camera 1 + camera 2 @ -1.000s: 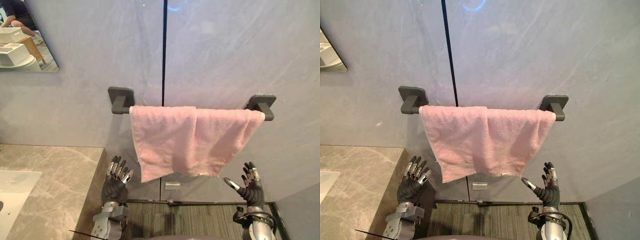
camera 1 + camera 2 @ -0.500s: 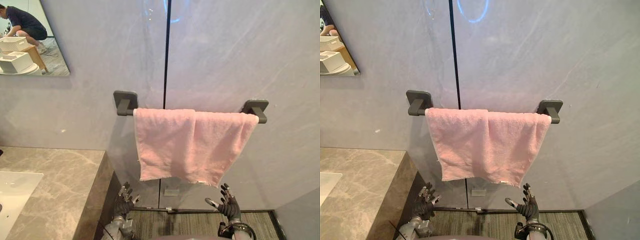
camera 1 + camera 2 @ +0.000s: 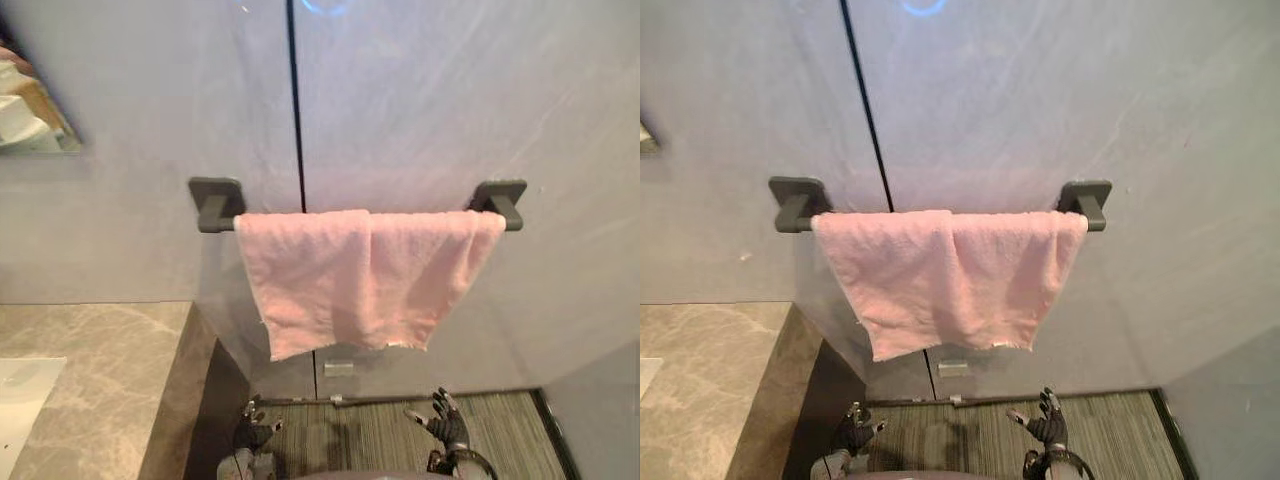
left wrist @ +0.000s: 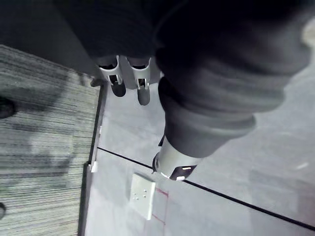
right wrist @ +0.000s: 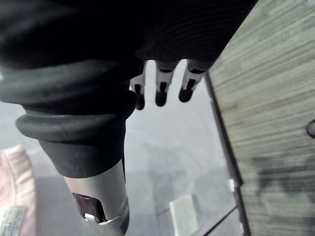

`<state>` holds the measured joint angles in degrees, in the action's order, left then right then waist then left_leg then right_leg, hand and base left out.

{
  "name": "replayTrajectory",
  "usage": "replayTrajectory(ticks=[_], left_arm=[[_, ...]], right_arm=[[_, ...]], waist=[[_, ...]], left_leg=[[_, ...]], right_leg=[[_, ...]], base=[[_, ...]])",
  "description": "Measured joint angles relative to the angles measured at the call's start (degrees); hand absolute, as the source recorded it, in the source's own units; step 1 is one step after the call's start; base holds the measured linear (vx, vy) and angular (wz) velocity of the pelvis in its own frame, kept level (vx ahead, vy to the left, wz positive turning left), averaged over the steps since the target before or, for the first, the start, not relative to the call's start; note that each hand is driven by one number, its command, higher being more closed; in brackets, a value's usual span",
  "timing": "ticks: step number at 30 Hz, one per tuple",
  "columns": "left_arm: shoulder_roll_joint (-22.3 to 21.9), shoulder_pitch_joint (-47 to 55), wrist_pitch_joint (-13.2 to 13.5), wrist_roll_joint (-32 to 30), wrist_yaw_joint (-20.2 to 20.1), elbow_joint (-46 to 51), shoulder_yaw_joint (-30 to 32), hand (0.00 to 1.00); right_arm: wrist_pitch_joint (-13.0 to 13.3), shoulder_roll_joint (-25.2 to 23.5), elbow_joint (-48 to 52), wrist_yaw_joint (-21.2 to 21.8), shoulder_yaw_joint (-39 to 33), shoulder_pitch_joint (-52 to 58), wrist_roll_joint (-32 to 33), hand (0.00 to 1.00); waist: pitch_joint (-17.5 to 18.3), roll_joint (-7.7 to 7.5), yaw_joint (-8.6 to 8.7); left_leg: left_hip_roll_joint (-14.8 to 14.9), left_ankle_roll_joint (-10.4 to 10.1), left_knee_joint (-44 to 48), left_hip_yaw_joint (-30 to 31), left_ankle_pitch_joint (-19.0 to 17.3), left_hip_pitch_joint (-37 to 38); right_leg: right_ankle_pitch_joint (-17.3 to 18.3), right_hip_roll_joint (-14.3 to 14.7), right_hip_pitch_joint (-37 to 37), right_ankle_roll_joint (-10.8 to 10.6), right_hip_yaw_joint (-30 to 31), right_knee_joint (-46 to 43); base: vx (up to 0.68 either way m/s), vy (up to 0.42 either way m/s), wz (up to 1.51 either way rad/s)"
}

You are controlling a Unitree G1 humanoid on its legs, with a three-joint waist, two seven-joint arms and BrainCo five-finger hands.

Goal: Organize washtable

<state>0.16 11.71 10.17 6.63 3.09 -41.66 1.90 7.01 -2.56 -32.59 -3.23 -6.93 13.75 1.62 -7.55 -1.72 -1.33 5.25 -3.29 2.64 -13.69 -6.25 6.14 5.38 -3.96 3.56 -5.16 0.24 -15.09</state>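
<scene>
Towel: the pink towel [image 3: 350,275] hangs over the dark bar [image 3: 226,222], spread almost from 1 bracket to the other. Its long axis runs level along the bar, its loose edges point down at the floor [image 3: 370,440], and the lower left corner hangs lowest.
Bar: held on the grey wall [image 3: 420,100] by 2 dark brackets [image 3: 500,198], just past the right end of the washtable [image 3: 90,370].
Left hand [image 3: 257,432]: low beside the washtable's dark side, below the towel's left edge, fingers loose and straight, holding nothing.
Right hand [image 3: 445,425]: low beneath the towel's right end, fingers fanned wide, empty, well apart from the cloth.
Wall plate [image 3: 339,368]: small, white, just under the towel's hem.
</scene>
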Motion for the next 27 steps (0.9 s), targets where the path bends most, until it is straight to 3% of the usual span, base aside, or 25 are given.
replayTrajectory(ticks=[1, 3, 5, 7, 8, 9, 10, 11, 13, 14, 15, 16, 17, 19, 20, 21, 22, 23, 24, 25, 27], left_arm=[[0.5, -1.8, 0.0, 0.5, 0.9, -0.6, 0.3, 0.00], [0.2, -2.9, -0.4, 0.4, 1.1, -1.2, 1.2, 0.00], [0.3, -3.9, -0.4, 0.4, 1.3, -1.2, 1.8, 0.00], [0.2, -4.2, -0.3, 0.5, 1.2, -1.0, 2.8, 0.00], [0.4, -4.0, -0.5, 0.6, 1.4, -1.1, 3.8, 0.00], [0.1, -3.8, -0.9, 0.6, 1.8, -1.2, 4.7, 0.00], [-0.3, -3.1, -0.9, 0.6, 2.0, -1.3, 4.9, 0.00], [-1.2, -2.7, -0.9, 0.6, 2.0, -1.4, 4.7, 0.00], [-1.2, -3.1, -0.5, 0.6, 2.4, -1.1, 4.8, 0.00], [-1.0, -4.2, -0.5, 0.6, 2.5, -1.3, 4.6, 0.00], [-1.5, -4.8, -0.4, 0.6, 2.6, -1.2, 4.6, 0.00], [-2.4, -5.0, -0.3, 0.6, 3.0, -1.2, 4.4, 0.00], [-2.7, -4.9, -0.4, 0.5, 3.3, -1.4, 4.3, 0.00], [-3.0, -5.2, -0.4, 0.4, 3.4, -1.8, 2.0, 0.00], [-2.8, -5.2, -0.4, 0.4, 3.4, -1.9, 1.9, 0.00], [-2.6, -5.5, -0.4, 0.4, 3.4, -1.9, 2.0, 0.00], [-2.6, -5.9, -0.4, 0.4, 3.5, -1.8, 2.0, 0.00], [-2.6, -5.9, -0.5, 0.4, 3.4, -2.7, 2.0, 0.00], [-2.5, -6.0, -0.8, 0.4, 3.2, -2.9, 2.0, 0.00], [-2.6, -5.6, -0.9, 0.4, 3.3, -3.0, 2.0, 0.00], [-2.7, -5.3, -1.1, 0.4, 3.2, -3.4, 2.0, 0.00]], right_arm=[[-0.6, -0.5, 0.0, -0.5, 0.1, -1.3, 0.0, 0.00], [-1.1, -0.3, 0.0, -0.5, 0.1, -0.8, -0.2, 0.00], [-1.1, -0.3, 0.1, -0.5, 0.2, 0.1, -0.5, 0.00], [-1.1, -0.2, 0.1, -0.5, 0.8, 0.3, -0.8, 0.00], [-1.1, -0.4, 0.0, -0.4, 1.4, -0.6, -1.3, 0.00], [-1.1, -0.1, 0.1, -0.4, 1.3, -1.8, -1.6, 0.00], [-1.1, 0.0, 0.1, -0.5, 1.3, -2.3, -1.7, 0.00], [-1.1, 0.9, 0.2, -0.6, 1.2, -2.2, -1.7, 0.00], [-1.0, 1.4, 0.3, -0.7, 2.2, -2.3, -1.8, 0.00], [-1.1, 1.9, 0.2, -0.9, 2.8, -3.1, -1.7, 0.00], [-1.0, 2.5, 0.3, -1.5, 3.2, -4.2, -1.7, 0.00], [-0.6, 3.0, 0.5, -2.2, 3.3, -5.7, -1.7, 0.00], [-0.6, 3.2, 0.5, -2.6, 3.1, -6.1, -1.6, 0.00], [-0.8, 2.8, -0.2, -3.4, 1.0, -5.2, -1.5, 0.00], [-1.0, 2.8, -0.6, -3.7, 1.0, -4.5, -1.6, 0.00], [-1.0, 2.6, -0.8, -4.0, 1.0, -4.2, -1.6, 0.00], [-0.9, 2.3, -1.5, -4.3, 0.2, -4.5, -1.5, 0.00], [-1.0, 2.6, -2.4, -4.4, -0.7, -5.1, -1.5, 0.00], [-1.1, 2.5, -2.7, -4.3, -1.0, -5.1, -1.5, 0.00], [-1.3, 2.3, -3.2, -4.3, -1.0, -4.1, -1.5, 0.00], [-1.3, 2.1, -4.8, -4.3, -1.2, -3.8, -1.3, 0.00]], waist=[[-1.7, -0.86, -0.06], [-2.1, -0.67, -0.61], [-1.7, -1.88, -0.91], [-1.2, -2.71, -1.18], [-0.5, -3.94, -1.33], [-0.9, -2.27, -1.63], [-0.7, -1.54, -2.29], [-0.1, -0.14, -2.74], [0.0, -1.89, -2.80], [0.5, -2.98, -3.15], [0.6, -1.19, -4.46], [0.5, 0.39, -5.21], [0.3, 0.82, -5.23], [-1.8, 1.91, -2.49], [-2.1, 1.40, -2.52], [-2.3, 0.48, -2.46], [-2.6, 0.10, -2.74], [-2.7, 0.66, -2.23], [-2.7, 0.61, -1.87], [-2.5, 0.56, -0.97], [-2.0, 0.81, -0.47]], left_leg=[[0.8, 0.1, 1.8, -0.1, -0.1, -1.9], [2.1, 0.2, 3.2, 0.0, -0.1, -2.9], [2.2, 0.2, 6.7, 2.1, -0.1, -5.8], [2.2, 0.2, 9.8, 3.2, -0.1, -8.3], [2.6, 0.1, 12.6, 4.1, -0.1, -10.6], [4.2, -0.7, 13.8, 4.5, 0.4, -11.5], [4.9, -1.1, 13.7, 5.0, 0.8, -11.7], [6.8, -2.2, 13.0, 6.1, 2.6, -11.9], [5.6, -3.1, 15.5, 7.3, 3.2, -14.8], [6.4, -4.6, 17.0, 8.8, 4.2, -18.1], [8.7, -5.7, 17.2, 9.1, 5.3, -20.4], [11.2, -5.0, 16.6, 9.3, 7.2, -22.8], [11.9, -4.6, 15.7, 9.6, 8.7, -23.5], [12.8, -4.4, 11.1, 10.1, 16.3, -22.3], [12.5, -4.6, 7.4, 9.2, 21.2, -20.9], [12.2, -5.1, 5.5, 8.5, 23.1, -20.1], [11.8, -7.1, 10.3, 8.0, 19.3, -20.7], [10.7, -6.1, 18.4, 8.7, 13.0, -22.2], [9.9, -5.2, 22.0, 8.8, 10.1, -22.5], [8.9, -4.5, 29.2, 7.9, 4.6, -21.5], [8.9, -3.9, 33.2, 5.1, -1.0, -17.9]], right_leg=[[-0.5, 0.5, 3.6, -0.5, 0.0, -4.7], [1.2, 0.6, 5.8, 0.8, 0.7, -10.4], [3.7, -3.9, 6.5, -0.3, 1.6, -23.2], [3.4, -7.0, 5.1, -0.5, 4.1, -26.7], [3.3, -7.6, 2.9, -2.2, 6.8, -24.9], [3.5, -5.1, 3.2, -2.4, 7.0, -25.1], [3.6, -3.8, 3.0, -2.6, 7.4, -25.0], [5.9, -2.3, 1.5, -4.7, 9.4, -24.6], [12.1, -3.6, 1.3, -6.7, 11.6, -26.8], [16.5, -2.6, 0.0, -3.9, 10.4, -22.1], [17.5, -0.6, 0.3, -2.8, 8.8, -18.2], [18.1, 1.4, 0.5, -1.8, 6.2, -14.9], [18.6, 2.1, 0.7, -0.8, 4.7, -14.3], [19.1, 3.8, -0.5, 0.3, -1.0, -16.2], [18.8, 3.7, -0.5, 1.6, -2.2, -17.3], [18.4, 3.5, -0.5, 3.6, -3.0, -17.4], [18.7, 3.0, -0.4, 6.9, -4.8, -16.4], [18.6, 2.4, -0.2, 8.3, -6.6, -15.5], [18.3, 1.9, 0.0, 8.6, -7.2, -15.4], [17.1, 1.6, -0.3, 8.9, -8.4, -14.2], [15.3, 1.5, -0.2, 9.3, -10.0, -12.0]], base=[[-0.20, -0.059, -0.21], [-0.06, -0.070, 0.02], [0.02, -0.146, 0.57], [0.03, -0.232, 0.57], [-0.08, -0.446, 0.34], [-0.11, -0.338, 0.18], [-0.15, -0.307, 0.19], [-0.13, -0.277, 0.38], [-0.20, -0.485, 0.72], [-0.18, -0.433, 0.45], [-0.21, -0.381, 0.06], [-0.21, -0.256, -0.14], [-0.26, -0.299, 0.41], [-0.29, -0.313, 1.09], [-0.29, -0.267, 0.82], [-0.28, -0.241, 0.33], [-0.25, -0.225, 0.16], [-0.24, -0.196, 0.15], [-0.29, -0.170, 0.36], [-0.22, -0.094, 0.36], [-0.18, -0.036, 0.41]])
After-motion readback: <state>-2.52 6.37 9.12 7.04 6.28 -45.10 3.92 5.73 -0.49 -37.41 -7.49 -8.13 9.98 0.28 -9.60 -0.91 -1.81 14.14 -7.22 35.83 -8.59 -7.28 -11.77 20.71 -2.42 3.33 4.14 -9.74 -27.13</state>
